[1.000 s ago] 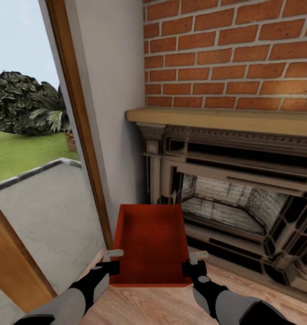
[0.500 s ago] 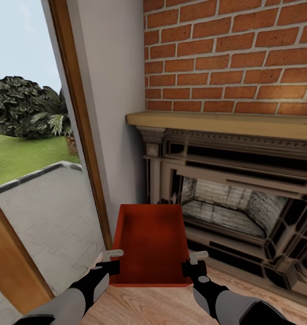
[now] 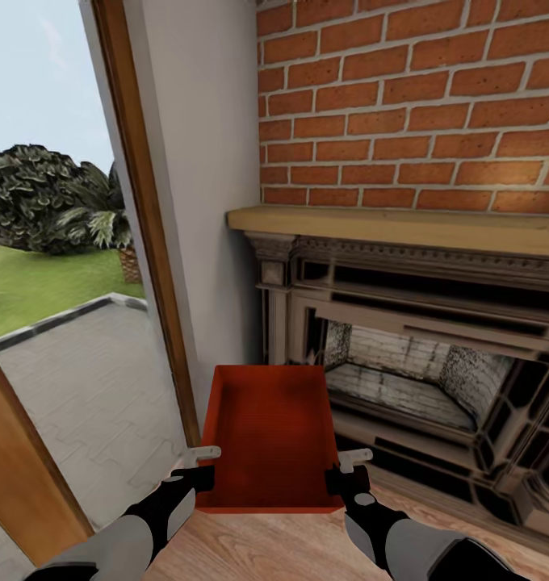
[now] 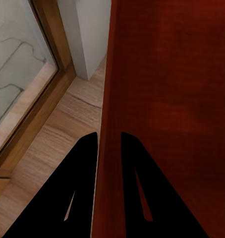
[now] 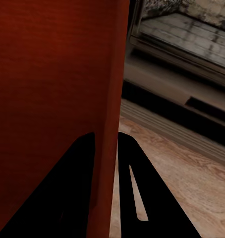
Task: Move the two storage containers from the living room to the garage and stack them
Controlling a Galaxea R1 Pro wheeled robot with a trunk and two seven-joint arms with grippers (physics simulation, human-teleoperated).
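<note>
You hold 1 storage container [image 3: 270, 436] by its thin side walls, left claw [image 3: 200, 466] and right claw [image 3: 345, 470] pinched shut, beside the fireplace [image 3: 420, 363]; uneven arm motion risks slipping it.

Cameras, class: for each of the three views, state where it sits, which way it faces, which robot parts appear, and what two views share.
Head view: on the robot's head, facing forward and down at the bin, fireplace and glass door; both arms, left gripper and right gripper show.
Left wrist view: near the left gripper, looking along its fingers; they straddle the bin's wall.
Right wrist view: near the right gripper, fingers astride the bin's other wall, fireplace beyond.
Shared: both wrist views show the bin and wood floor.
</note>
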